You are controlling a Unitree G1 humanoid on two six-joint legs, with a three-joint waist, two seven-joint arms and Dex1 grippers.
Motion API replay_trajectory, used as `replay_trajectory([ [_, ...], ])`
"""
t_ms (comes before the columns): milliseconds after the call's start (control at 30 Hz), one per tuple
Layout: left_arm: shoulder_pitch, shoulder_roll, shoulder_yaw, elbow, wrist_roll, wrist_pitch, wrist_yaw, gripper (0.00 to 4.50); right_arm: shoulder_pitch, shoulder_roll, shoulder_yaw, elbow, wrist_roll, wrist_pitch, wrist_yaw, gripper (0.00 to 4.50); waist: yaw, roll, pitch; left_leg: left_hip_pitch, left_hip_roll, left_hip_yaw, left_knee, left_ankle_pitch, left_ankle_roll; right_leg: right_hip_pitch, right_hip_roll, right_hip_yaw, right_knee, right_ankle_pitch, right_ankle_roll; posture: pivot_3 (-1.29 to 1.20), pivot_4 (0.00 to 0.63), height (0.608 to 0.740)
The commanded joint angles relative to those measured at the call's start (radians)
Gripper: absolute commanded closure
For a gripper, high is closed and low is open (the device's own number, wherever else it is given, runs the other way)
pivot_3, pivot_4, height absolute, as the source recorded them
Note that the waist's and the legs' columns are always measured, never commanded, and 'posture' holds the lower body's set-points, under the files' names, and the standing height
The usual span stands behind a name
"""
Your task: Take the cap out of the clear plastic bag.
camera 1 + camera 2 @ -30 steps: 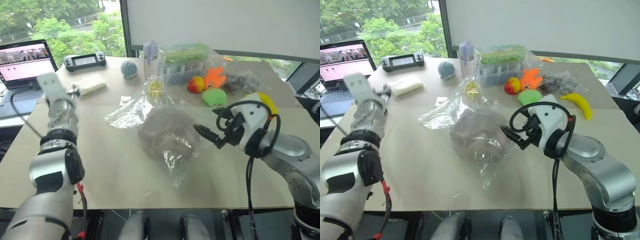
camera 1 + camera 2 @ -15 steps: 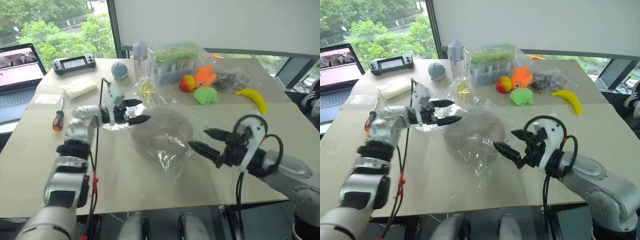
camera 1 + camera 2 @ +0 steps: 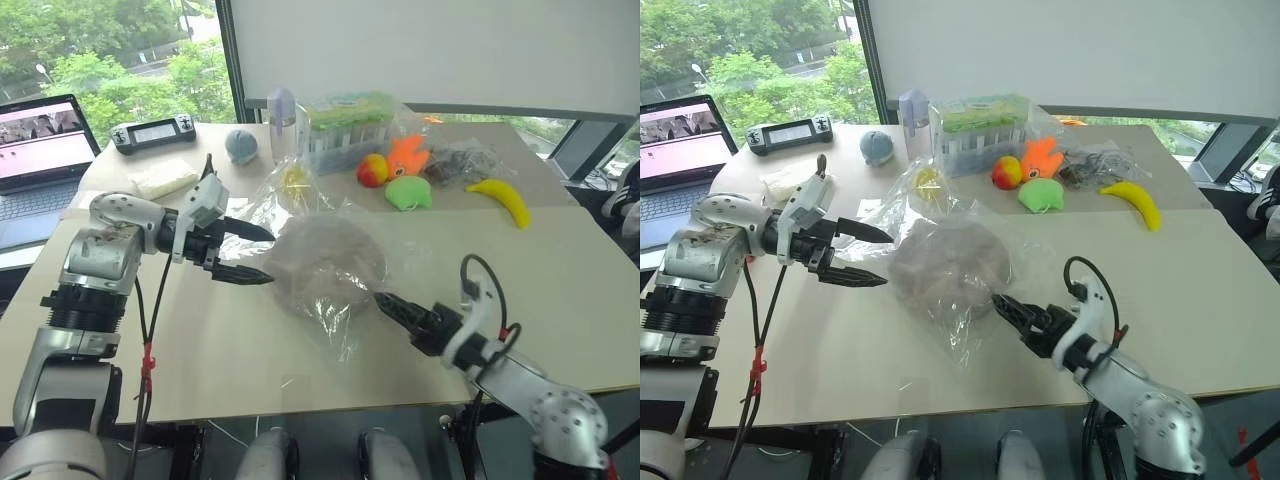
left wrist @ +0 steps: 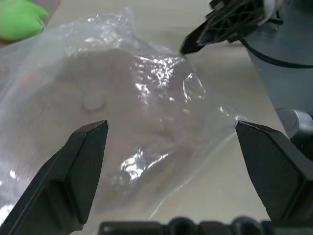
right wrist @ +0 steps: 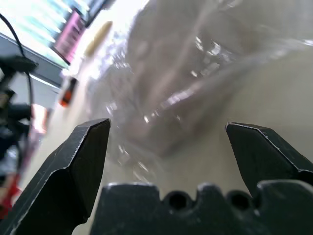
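Showing through the wrinkly clear plastic bag, taupe cap.

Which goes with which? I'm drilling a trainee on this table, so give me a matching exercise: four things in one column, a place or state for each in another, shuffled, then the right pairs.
Things:
1. cap
2. banana
3. left gripper
4. laptop

Places or states:
A. jaws open, beside the clear plastic bag
B. at the table's far left edge, lid open
C. inside the clear plastic bag
D. on the bare table, far right

Pairs: 1-C, 2-D, 3-A, 4-B
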Motion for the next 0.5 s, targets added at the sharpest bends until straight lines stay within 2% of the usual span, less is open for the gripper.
replay_trajectory([
  [33, 0.012, 0.011, 0.037, -0.042, -0.032, 0.026, 0.024, 0.06, -0.045, 0.006, -0.032, 0.123, 0.025, -0.039, 0.019, 0.00, -0.001, 0.000, 0.000, 0.000, 0.000, 0.000, 0.000, 0.000, 0.000, 0.000, 0.000, 0.000, 0.001, 0.000, 0.000, 0.00, 0.150, 0.740],
  [200, 0.032, 0.029, 0.042, -0.058, -0.028, 0.027, 0.059, 0.06, -0.125, 0.006, -0.013, 0.273, -0.017, -0.038, 0.028, 0.00, -0.001, 0.001, 0.000, -0.001, -0.001, 0.000, 0.000, 0.000, 0.000, -0.002, 0.000, 0.000, 0.007, 0.000, 0.000, 0.00, 0.150, 0.740],
  [367, 0.048, 0.052, 0.073, -0.070, -0.043, 0.047, 0.091, 0.06, -0.144, -0.027, 0.072, 0.297, -0.102, 0.009, 0.085, 0.00, -0.004, 0.001, 0.000, -0.001, -0.001, 0.000, 0.000, 0.000, 0.000, -0.001, 0.000, -0.001, 0.008, 0.000, 0.000, 0.00, 0.150, 0.740],
  [500, 0.069, 0.057, 0.084, -0.091, -0.049, 0.056, 0.106, 0.06, -0.183, 0.004, 0.139, 0.314, -0.126, 0.035, 0.140, 0.00, -0.008, 0.001, 0.000, 0.000, -0.001, 0.000, 0.000, 0.000, 0.000, -0.001, 0.000, 0.000, 0.009, -0.001, 0.000, 0.00, 0.150, 0.740],
])
